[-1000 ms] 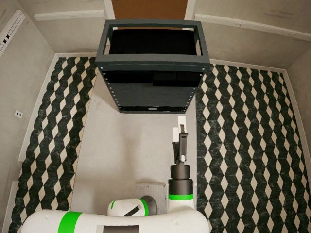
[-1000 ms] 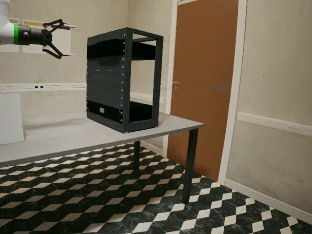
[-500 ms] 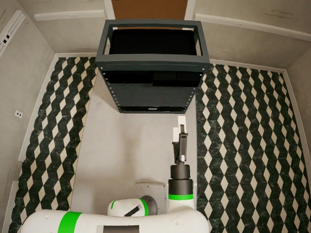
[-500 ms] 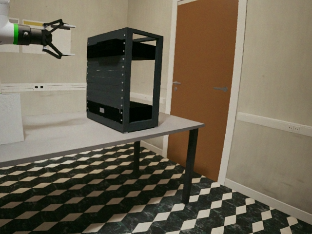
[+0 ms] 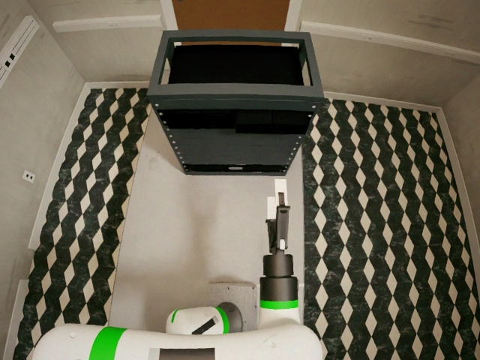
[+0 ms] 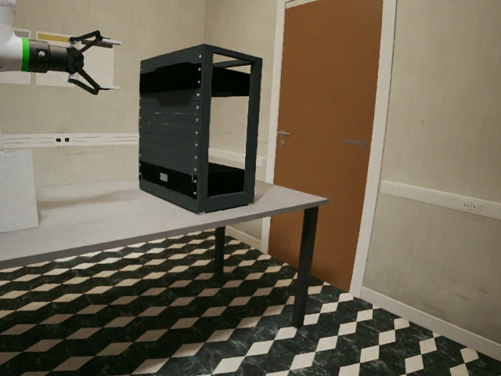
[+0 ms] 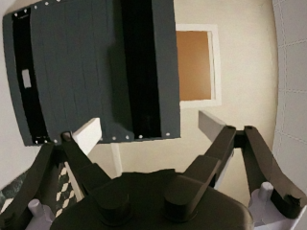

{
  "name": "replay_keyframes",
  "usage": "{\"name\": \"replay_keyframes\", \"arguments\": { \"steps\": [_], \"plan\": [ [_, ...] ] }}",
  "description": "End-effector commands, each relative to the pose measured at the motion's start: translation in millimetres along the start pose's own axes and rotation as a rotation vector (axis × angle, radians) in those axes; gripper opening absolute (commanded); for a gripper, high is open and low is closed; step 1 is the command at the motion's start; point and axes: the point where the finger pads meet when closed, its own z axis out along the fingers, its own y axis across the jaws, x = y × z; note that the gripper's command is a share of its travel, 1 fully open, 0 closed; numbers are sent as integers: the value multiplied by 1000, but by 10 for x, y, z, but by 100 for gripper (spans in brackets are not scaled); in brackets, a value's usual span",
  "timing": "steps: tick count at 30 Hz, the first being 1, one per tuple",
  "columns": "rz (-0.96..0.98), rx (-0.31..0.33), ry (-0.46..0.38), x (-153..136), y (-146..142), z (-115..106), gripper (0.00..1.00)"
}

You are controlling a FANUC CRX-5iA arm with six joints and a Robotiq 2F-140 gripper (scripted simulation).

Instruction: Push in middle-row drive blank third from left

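Note:
The dark grey rack (image 5: 232,148) (image 6: 174,133) (image 7: 77,57) stands upright at the far end of the table (image 5: 174,240) (image 6: 101,210). A black band of drive blanks (image 5: 201,119) (image 6: 170,78) (image 7: 141,64) runs across the upper part of its front. I cannot tell the separate rows apart. One black blank (image 5: 253,121), third from the left, sticks out a little past the others. My gripper (image 5: 276,195) (image 6: 111,64) (image 7: 149,123) is open and empty. It hangs in the air in front of the rack, at the height of the band and towards the rack's right side, well apart from it.
A black panel with a small label (image 5: 234,168) (image 6: 163,176) sits at the bottom of the rack front. The rack stands near the table's right edge. My grey base block (image 5: 232,294) is at the near end. A brown door (image 6: 323,121) is behind the rack.

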Motion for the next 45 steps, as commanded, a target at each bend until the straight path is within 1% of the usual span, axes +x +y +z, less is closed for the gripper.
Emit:
{"name": "replay_keyframes", "arguments": {
  "steps": [1,10,16,20,24,26,36,41,43,45],
  "plan": [
    [-1,-1,0,-1,6,1,100],
    [-1,-1,1,-13,4,26,100],
    [-1,0,2,-71,-7,145,100],
    [-1,0,2,-141,-21,288,100],
    [-1,0,2,-233,-38,476,100],
    [-1,0,2,-233,-38,476,100],
    [-1,0,2,-505,-91,1031,100],
    [-1,0,2,-619,-112,1263,100],
    [-1,0,2,-619,-112,1263,100],
    [-1,0,2,-654,-119,1335,100]
  ]
}}
